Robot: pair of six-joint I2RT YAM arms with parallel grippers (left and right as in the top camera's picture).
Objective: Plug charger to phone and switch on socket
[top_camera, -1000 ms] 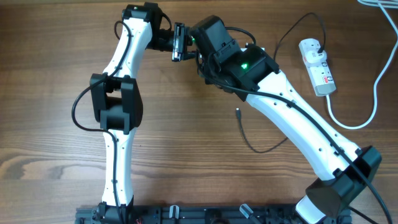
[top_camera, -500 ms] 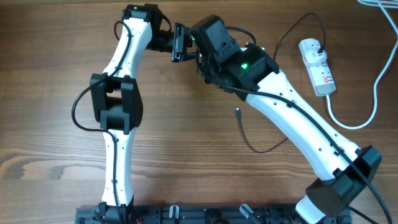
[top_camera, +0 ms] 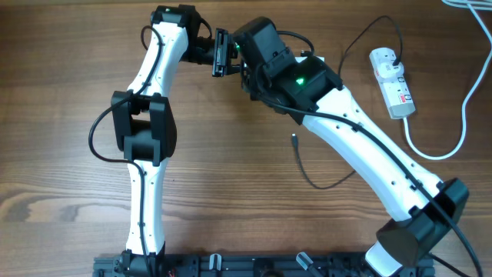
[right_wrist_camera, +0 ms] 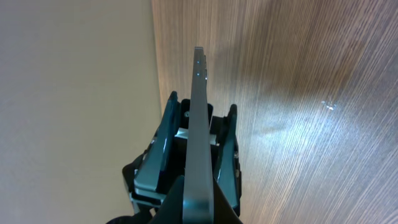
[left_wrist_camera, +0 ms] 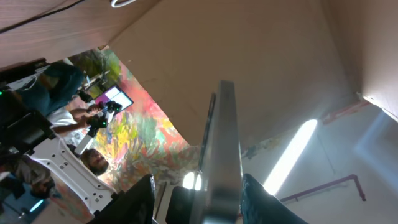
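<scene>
**Overhead.** The phone (top_camera: 222, 51) is off the table (top_camera: 231, 223), held edge-on in the upper middle of the frame between the two arms. The left end effector (top_camera: 214, 51) (top_camera: 234, 58) reaches it from the left and the right end effector from the right. From here the jaws of both are too crowded to read. The charger (top_camera: 309, 175) lies loose on the wood at frame centre. Its small plug tip points up-frame, just below the right arm's white link and well apart from the phone. The socket (top_camera: 392, 82) lies at the upper right with a white plug in it. Its thick white cord (top_camera: 455, 146) curves along the right edge.

**Left wrist.** The camera looks upward into the room. The phone (left_wrist_camera: 222, 143) stands as a thin grey edge up the middle. The left end effector (left_wrist_camera: 202, 200) has its dark fingers (left_wrist_camera: 142, 198) spread to either side of that edge.

**Right wrist.** The phone (right_wrist_camera: 198, 106) runs as a narrow strip from the bottom centre toward the top, over the wood of the table (right_wrist_camera: 298, 93). The right end effector (right_wrist_camera: 196, 210) is pressed together on its near end, pinching the thin body. Only dark bits of its fingers show at the bottom edge. Beyond, the left end effector (right_wrist_camera: 194, 135) faces the camera. Its fingers (right_wrist_camera: 160, 152) stand apart astride the phone, with a gap showing on each side.
</scene>
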